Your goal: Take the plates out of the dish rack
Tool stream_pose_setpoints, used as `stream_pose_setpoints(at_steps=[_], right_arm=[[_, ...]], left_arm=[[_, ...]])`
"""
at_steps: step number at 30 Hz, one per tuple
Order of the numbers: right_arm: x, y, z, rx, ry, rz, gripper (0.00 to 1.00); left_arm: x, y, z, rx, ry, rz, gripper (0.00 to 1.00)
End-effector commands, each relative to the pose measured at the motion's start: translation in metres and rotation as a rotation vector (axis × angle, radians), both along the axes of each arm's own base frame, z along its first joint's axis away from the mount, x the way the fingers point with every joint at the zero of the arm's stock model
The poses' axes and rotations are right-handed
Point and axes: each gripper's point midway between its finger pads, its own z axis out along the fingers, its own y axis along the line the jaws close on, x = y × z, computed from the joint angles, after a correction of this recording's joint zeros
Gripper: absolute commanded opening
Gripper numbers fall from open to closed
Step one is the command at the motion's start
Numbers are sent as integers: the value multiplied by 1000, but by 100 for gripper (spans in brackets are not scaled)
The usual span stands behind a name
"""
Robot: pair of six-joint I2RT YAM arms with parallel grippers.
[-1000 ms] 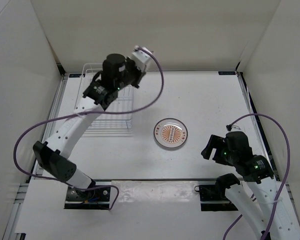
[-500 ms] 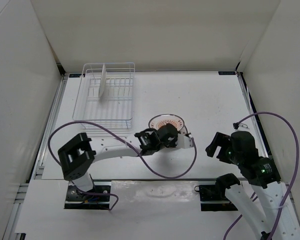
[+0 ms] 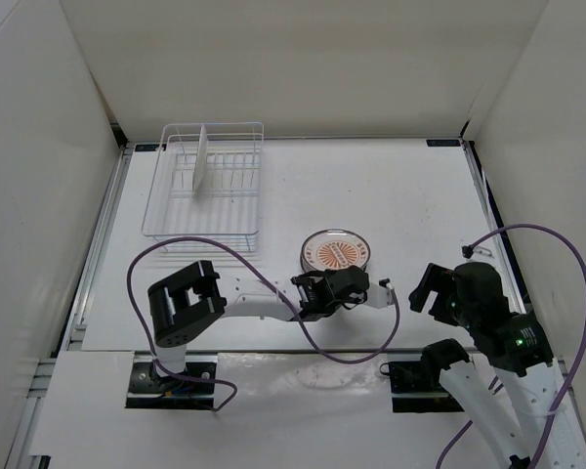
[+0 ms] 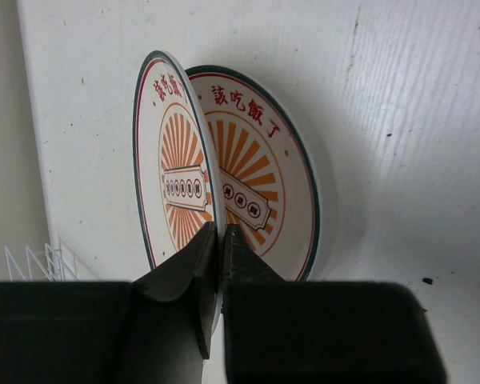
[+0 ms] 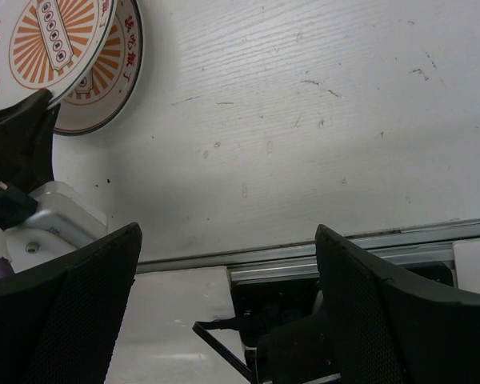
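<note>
The white wire dish rack (image 3: pixel 203 192) stands at the back left with one plate (image 3: pixel 202 161) upright in it. Right of centre a plate with an orange sunburst (image 4: pixel 264 176) lies flat on the table. My left gripper (image 4: pixel 220 232) is shut on the rim of a second sunburst plate (image 4: pixel 172 160), held tilted over the flat one. From above the two overlap, and the left gripper (image 3: pixel 344 277) sits at their near edge. My right gripper (image 5: pixel 228 232) stands open and empty, near the table's front right; both plates (image 5: pixel 48 40) show at its view's upper left.
The left arm lies low along the table's front, with its purple cable (image 3: pixel 225 256) looping over it. A metal rail (image 5: pixel 344 256) runs along the front edge below the right gripper. White walls enclose the table on three sides.
The left arm came from the dish rack down to the plate on the table, carrying a plate. It then shifted a little to the right. The right gripper edged right.
</note>
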Motion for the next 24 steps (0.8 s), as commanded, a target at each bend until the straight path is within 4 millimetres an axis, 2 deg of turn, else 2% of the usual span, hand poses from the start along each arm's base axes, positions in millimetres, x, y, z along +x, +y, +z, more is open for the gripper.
stream_pose_setpoints(at_steps=[1, 3, 4, 7, 8, 11, 15, 17, 18, 19, 20, 21, 23, 24], right_arm=[[1, -6, 13, -10, -43, -27, 90], [1, -7, 15, -12, -47, -28, 90], [1, -7, 15, -11, -45, -24, 90], [1, -9, 16, -16, -54, -33, 90], [1, -9, 14, -23, -49, -35, 90], [0, -7, 12, -12, -41, -31, 90], [0, -7, 13, -5, -52, -31, 90], [0, -7, 13, -5, -53, -33, 90], [0, -8, 13, -7, -56, -32, 90], [-1, -7, 14, -4, -57, -31, 90], [-1, -8, 12, -8, -52, -35, 90], [0, -7, 13, -7, -57, -27, 90], [0, -7, 11, -4, -53, -29, 90], [1, -6, 12, -3, -53, -27, 90]], left_arm=[[-1, -12, 18, -61, -17, 39, 14], [-2, -11, 12, -47, -6, 48, 21], [-3, -12, 13, -49, -4, 52, 31], [-8, -8, 10, -39, 32, 61, 52], [-10, -8, 9, -39, 41, 55, 64], [-12, -4, 9, -36, 73, 57, 83], [-7, 3, 16, -12, 121, 86, 95], [-9, -2, 24, -47, 168, 91, 100], [-7, 6, 23, -16, 207, 101, 100], [-8, 1, 31, -58, 248, 119, 100], [-6, 9, 31, -39, 284, 136, 100], [-12, 6, 31, -51, 349, 111, 100], [1, 16, 52, -101, 421, 186, 100], [5, 13, 74, -163, 487, 180, 100]])
